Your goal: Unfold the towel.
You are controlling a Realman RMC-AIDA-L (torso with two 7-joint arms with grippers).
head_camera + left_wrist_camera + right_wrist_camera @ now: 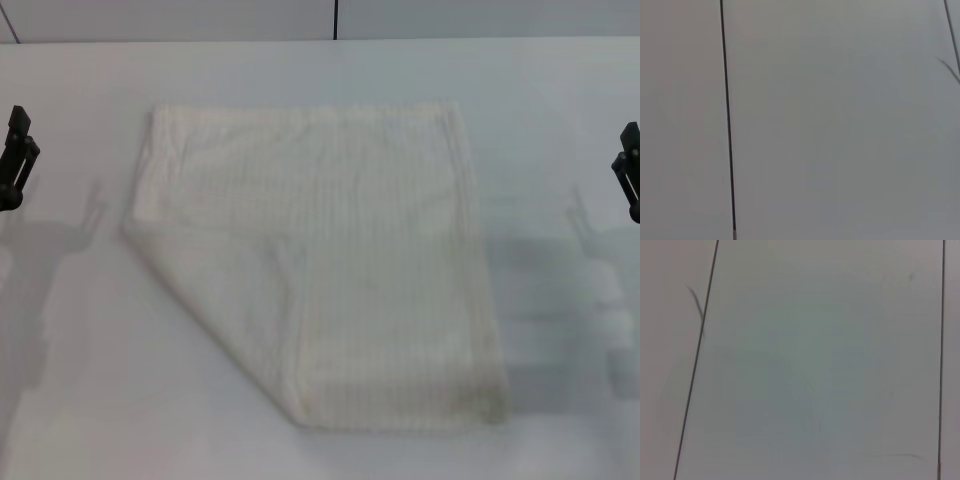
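The towel (330, 260) is a large cream-white cloth with faint thin stripes, lying flat in the middle of the white table (80, 400) in the head view. Its near left corner is folded over along a slanted edge. My left gripper (15, 160) is at the far left edge of the head view, well away from the towel. My right gripper (628, 172) is at the far right edge, also well away from it. Neither touches the towel. The two wrist views show only plain grey panels with dark seams, no towel and no fingers.
The table's far edge meets a grey wall with a dark vertical seam (335, 18). Bare white tabletop surrounds the towel on all sides.
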